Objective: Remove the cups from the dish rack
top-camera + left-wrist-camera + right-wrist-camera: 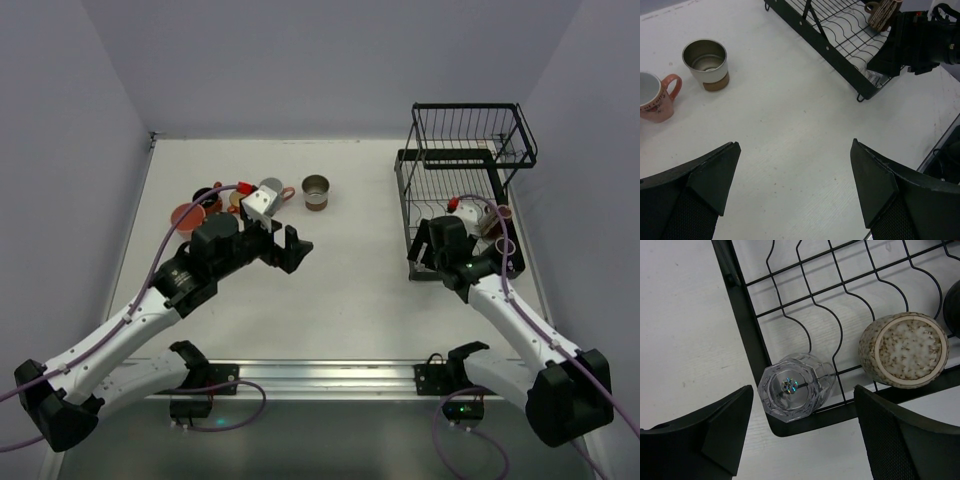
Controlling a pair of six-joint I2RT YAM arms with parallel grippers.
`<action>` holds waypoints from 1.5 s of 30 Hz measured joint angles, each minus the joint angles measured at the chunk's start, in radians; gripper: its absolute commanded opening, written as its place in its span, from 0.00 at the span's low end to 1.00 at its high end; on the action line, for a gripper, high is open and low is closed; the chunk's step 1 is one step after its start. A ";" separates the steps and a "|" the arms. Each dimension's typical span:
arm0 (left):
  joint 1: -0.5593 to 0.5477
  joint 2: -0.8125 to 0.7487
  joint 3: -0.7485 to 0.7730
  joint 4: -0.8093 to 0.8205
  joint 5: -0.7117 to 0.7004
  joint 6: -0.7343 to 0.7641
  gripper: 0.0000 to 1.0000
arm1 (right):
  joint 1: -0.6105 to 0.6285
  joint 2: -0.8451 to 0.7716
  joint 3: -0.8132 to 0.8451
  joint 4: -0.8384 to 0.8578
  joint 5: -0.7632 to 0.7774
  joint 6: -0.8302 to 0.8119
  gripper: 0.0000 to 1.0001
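Observation:
The black wire dish rack (462, 150) stands at the table's far right. A clear faceted glass cup (796, 391) sits bottom-up in the near corner of its lower tray (745, 320). Beside it lies a cream speckled cup (904, 350), and a dark cup (953, 307) shows at the view's edge. My right gripper (803, 402) hovers open just over the glass, a finger on each side, not touching it. My left gripper (292, 248) is open and empty above bare table mid-left. Behind it stand an olive-brown cup (315, 191), a grey mug (268, 189) and an orange cup (186, 215).
The left wrist view shows a salmon pink mug (655, 97) and the olive-brown cup (706, 62) to its left, and the rack's edge (830, 47) with my right arm (922, 42) to its right. Walls enclose the table on three sides.

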 measured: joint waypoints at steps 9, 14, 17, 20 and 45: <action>0.000 -0.028 -0.031 -0.002 0.026 0.034 1.00 | 0.000 0.115 0.044 -0.032 0.021 0.011 0.72; 0.000 -0.046 -0.034 -0.002 0.042 0.048 1.00 | 0.000 0.169 0.073 -0.036 0.024 0.021 0.53; 0.000 -0.048 -0.036 -0.002 0.043 0.049 1.00 | 0.000 0.173 0.076 -0.035 0.027 0.026 0.46; 0.000 -0.048 -0.036 -0.002 0.044 0.049 1.00 | 0.000 0.172 0.076 -0.035 0.025 0.030 0.30; 0.000 0.257 -0.111 0.560 0.455 -0.423 0.98 | -0.002 -0.350 -0.020 0.356 -0.529 0.197 0.13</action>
